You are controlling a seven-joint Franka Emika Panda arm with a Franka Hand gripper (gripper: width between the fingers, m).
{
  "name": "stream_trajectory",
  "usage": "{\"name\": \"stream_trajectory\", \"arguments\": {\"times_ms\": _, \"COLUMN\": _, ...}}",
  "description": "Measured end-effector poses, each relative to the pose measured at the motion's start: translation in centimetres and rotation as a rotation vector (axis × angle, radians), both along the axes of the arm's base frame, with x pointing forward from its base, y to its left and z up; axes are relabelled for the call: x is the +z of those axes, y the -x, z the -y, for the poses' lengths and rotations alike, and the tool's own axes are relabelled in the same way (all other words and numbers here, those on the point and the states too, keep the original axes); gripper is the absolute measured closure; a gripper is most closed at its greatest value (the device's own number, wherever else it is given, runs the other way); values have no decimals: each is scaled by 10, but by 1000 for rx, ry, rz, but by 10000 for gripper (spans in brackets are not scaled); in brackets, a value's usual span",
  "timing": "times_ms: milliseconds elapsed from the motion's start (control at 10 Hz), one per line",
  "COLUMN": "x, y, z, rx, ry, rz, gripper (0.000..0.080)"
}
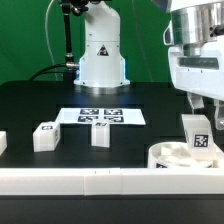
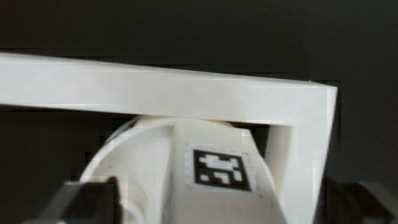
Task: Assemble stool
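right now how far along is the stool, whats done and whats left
Done: one leg stands upright in the seat disc; how firmly it sits I cannot tell. In hand: nothing; the gripper hovers over that leg with its jaws apart. Left: a loose leg and a second loose leg lie near the marker board, and a third white piece is cut off at the exterior view's left edge.

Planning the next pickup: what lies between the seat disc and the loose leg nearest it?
Nothing. In the exterior view, only bare black table separates the seat disc from that loose leg; the marker board sits farther back.
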State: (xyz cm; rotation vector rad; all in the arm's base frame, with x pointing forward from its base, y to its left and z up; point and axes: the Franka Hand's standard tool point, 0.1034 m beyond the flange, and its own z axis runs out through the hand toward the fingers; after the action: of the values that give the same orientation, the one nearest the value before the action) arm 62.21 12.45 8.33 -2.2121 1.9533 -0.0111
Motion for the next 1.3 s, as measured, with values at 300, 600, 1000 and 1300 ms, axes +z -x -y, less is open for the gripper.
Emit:
{"name": "stream_trajectory", "arguments": {"times_ms": 300, "x": 30, "y": -9, "z": -2, "rx": 114, "ry": -8, "rz": 54, "gripper": 156}}
{"name": "stream_trajectory", "arguments": {"times_ms": 600, "x": 24, "y": -6, "z": -2, "rx": 320, "ry": 24, "rz": 77, "gripper": 150}}
{"name": "stream_trajectory", "arguments": {"times_ms": 1000, "x": 24, "y": -7, "z": -7, "rx": 816, "ry": 117, "rz": 96, "gripper": 150}}
{"name": "stream_trajectory", "arguments": {"times_ms": 1300, "x": 23, "y": -6, "z": -6, "rx": 1004, "ry": 140, "rz": 121, "gripper": 150}}
